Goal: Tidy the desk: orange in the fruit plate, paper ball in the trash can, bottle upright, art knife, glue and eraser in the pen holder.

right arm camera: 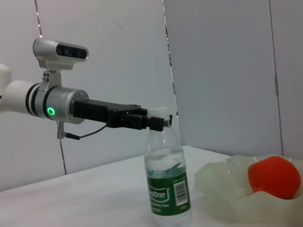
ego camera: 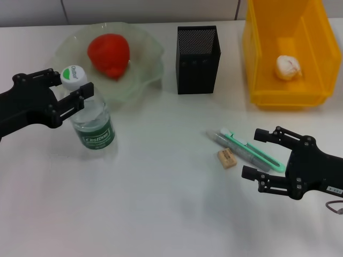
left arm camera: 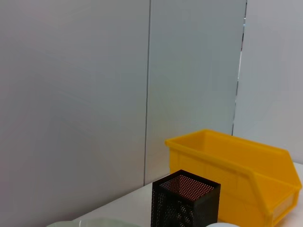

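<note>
White desk runs back to a pale panelled wall.

Yellow bin at the far right; paper ball lies inside it.

Clear fruit plate at the far left; orange rests in it.

Bottle stands upright just in front of the plate, white cap on top. Left gripper is level with the bottle's neck, one finger either side below the cap. Contact with the neck cannot be told.

Black mesh pen holder stands between plate and bin.

Right gripper hovers low at the near right, jaws parted, holding nothing. Art knife, green, lies flat just beside its fingertips on the side toward the desk centre. Glue stick lies alongside the knife, touching or nearly so. Eraser lies just in front of the glue, clear of the gripper
</note>
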`<state>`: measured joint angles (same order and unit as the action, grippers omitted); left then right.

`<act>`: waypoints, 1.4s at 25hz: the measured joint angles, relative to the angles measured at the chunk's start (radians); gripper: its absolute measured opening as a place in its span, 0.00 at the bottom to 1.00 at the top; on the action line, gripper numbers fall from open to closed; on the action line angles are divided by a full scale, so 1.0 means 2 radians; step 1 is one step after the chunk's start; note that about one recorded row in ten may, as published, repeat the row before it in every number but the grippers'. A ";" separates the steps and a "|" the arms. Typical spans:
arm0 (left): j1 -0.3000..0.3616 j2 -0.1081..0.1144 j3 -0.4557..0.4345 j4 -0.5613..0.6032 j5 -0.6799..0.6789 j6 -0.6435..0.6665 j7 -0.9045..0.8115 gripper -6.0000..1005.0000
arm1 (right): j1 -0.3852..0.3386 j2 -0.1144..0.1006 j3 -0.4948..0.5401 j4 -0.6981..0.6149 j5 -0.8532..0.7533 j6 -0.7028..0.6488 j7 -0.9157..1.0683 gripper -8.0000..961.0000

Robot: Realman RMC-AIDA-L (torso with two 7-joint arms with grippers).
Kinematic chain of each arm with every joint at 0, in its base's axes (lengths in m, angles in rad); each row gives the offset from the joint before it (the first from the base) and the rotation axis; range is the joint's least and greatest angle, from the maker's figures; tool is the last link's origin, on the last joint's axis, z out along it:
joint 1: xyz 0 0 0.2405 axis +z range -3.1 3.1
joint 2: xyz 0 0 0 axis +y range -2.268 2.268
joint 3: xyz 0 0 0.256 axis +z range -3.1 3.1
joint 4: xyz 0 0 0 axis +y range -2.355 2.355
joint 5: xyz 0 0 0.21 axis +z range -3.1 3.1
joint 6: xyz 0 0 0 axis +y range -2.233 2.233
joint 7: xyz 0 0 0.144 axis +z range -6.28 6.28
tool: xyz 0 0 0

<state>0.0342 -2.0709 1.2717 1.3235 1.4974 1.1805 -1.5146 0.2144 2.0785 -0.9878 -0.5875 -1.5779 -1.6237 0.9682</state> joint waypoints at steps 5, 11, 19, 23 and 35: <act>0.001 0.000 -0.004 -0.003 -0.010 0.001 0.004 0.46 | 0.000 0.000 0.000 0.000 0.000 -0.001 0.000 0.89; -0.001 -0.001 -0.002 -0.016 -0.014 0.010 0.024 0.47 | 0.001 0.000 0.000 0.000 0.000 -0.001 0.000 0.89; 0.004 0.000 -0.011 -0.019 -0.046 0.020 0.040 0.60 | 0.000 0.000 0.001 -0.001 0.003 -0.014 0.002 0.89; 0.023 -0.001 -0.045 0.010 -0.060 0.052 0.052 0.71 | -0.003 0.000 0.009 -0.012 0.004 -0.024 0.015 0.89; 0.045 -0.001 -0.037 -0.095 -0.088 0.209 0.201 0.78 | -0.015 0.002 0.057 -0.297 -0.031 -0.064 0.333 0.89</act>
<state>0.1234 -2.0729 1.1980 1.1343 1.3206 1.5978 -1.1124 0.1850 2.0822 -0.8736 -1.1810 -1.6407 -1.7526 1.6340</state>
